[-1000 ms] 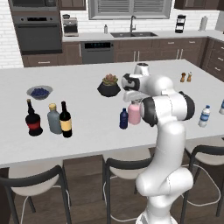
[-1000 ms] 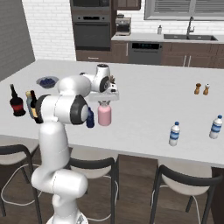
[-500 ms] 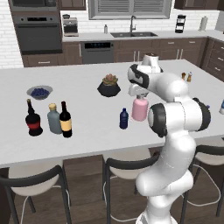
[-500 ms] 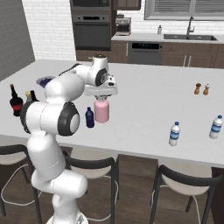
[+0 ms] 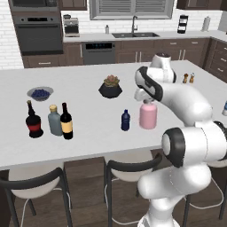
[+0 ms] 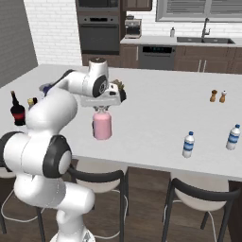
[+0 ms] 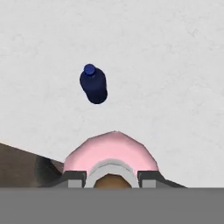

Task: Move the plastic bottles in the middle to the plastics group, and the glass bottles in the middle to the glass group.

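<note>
A: The gripper (image 7: 112, 178) — what's it doing?

B: It points straight down over the pink bottle (image 5: 147, 115), and its two fingers (image 7: 73, 178) are closed on the neck, one on each side, just under the tan stopper (image 7: 109, 182). The bottle stands upright at the gripper; whether its base touches the counter (image 5: 88, 128) I cannot tell.

A: Where is that on the island?

B: Around the middle, toward the near edge. In the right base view the pink bottle (image 6: 102, 125) hangs below the hand, in front of the dark plant pot (image 5: 110, 87).

A: And the small dark-blue bottle (image 5: 126, 120)?

B: Upright on the counter just to the left of the pink one, not touching it. The hand view shows the blue bottle (image 7: 93, 83) from above, apart from the pink shoulder.

A: The glass group?

B: Far left, near the front edge: the black bottle with the red label (image 5: 33, 121), the grey-blue bottle with the yellow cap (image 5: 55, 121), and the dark wine bottle with the yellow label (image 5: 66, 123) close beside them, all upright. A bowl of blue berries (image 5: 40, 93) sits behind them.

A: The plastics?

B: Two water bottles with blue labels (image 6: 188, 144) (image 6: 232, 137) stand far right, near the front edge. Two small shakers (image 6: 218, 96) are farther back.
</note>
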